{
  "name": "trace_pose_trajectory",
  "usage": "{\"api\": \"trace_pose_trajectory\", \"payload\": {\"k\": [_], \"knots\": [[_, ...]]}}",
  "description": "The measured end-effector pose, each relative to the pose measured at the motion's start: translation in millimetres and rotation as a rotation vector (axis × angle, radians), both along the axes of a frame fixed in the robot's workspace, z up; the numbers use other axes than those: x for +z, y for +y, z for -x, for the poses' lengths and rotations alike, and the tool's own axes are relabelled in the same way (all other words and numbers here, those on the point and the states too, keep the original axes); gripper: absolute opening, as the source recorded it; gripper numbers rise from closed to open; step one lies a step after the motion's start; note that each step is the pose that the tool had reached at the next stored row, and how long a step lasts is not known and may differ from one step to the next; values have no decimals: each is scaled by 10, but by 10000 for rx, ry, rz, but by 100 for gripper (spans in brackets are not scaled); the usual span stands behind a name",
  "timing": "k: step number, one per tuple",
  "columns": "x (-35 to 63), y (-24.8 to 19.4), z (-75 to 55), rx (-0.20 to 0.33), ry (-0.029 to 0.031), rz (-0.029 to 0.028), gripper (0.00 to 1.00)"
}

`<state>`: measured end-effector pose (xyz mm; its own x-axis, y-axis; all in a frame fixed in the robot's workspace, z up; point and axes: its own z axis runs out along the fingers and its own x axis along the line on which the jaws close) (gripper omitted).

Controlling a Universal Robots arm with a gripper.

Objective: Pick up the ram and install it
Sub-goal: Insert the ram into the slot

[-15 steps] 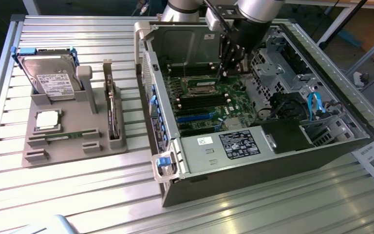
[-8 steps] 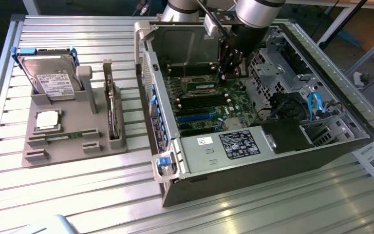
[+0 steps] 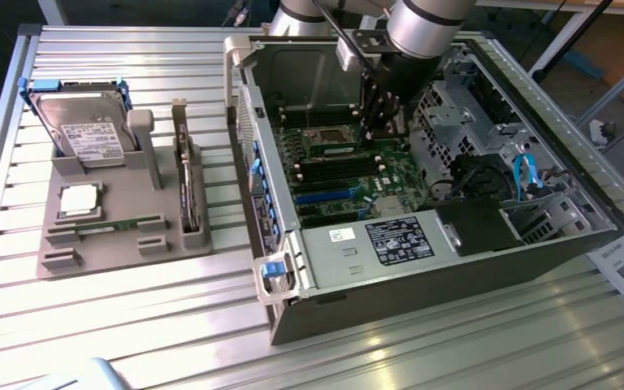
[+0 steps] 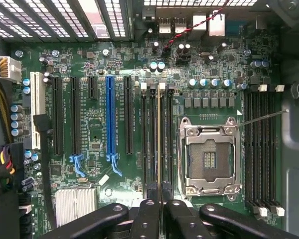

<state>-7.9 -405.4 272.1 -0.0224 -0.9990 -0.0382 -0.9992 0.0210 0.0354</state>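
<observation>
Item: ram (image 4: 159, 139), a thin stick seen edge-on in the wrist view.
Location: inside the open computer case (image 3: 431, 284), over the green motherboard (image 4: 97, 142), between the processor socket (image 4: 209, 159) and the blue expansion slot (image 4: 109, 119).
Relative to gripper: one end of the ram sits between the two dark fingertips of the gripper (image 4: 159, 191). The rest of the stick reaches away from the fingers across the board.
Gripper state: clenched, grasping the ram by its thin edge.
Gripper position: in the exterior view the gripper (image 3: 383, 130) hangs inside the case, upper centre of the frame.
Long axis: parallel to the black memory slots (image 4: 145, 139) and to the blue expansion slot. The ram stands on edge and is in line with one slot.
Seating: cannot tell whether it is pressed home.
Labels, ram: none readable from this edge.
Labels, other: a dark printed label (image 3: 399, 240) on the case's lower wall and a white label on the hard drive (image 3: 84, 122). Neither text is legible.
Surroundings: grey tray (image 3: 127, 219) on the slatted table (image 3: 127, 325), at the exterior view's left.
</observation>
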Motion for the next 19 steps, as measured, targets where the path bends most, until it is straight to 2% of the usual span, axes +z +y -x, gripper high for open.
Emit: {"api": "trace_pose_trajectory", "payload": {"k": [12, 19], "knots": [[-147, 0, 12, 0, -2, 0, 12], [-148, 0, 3, -1, -2, 0, 12]]}}
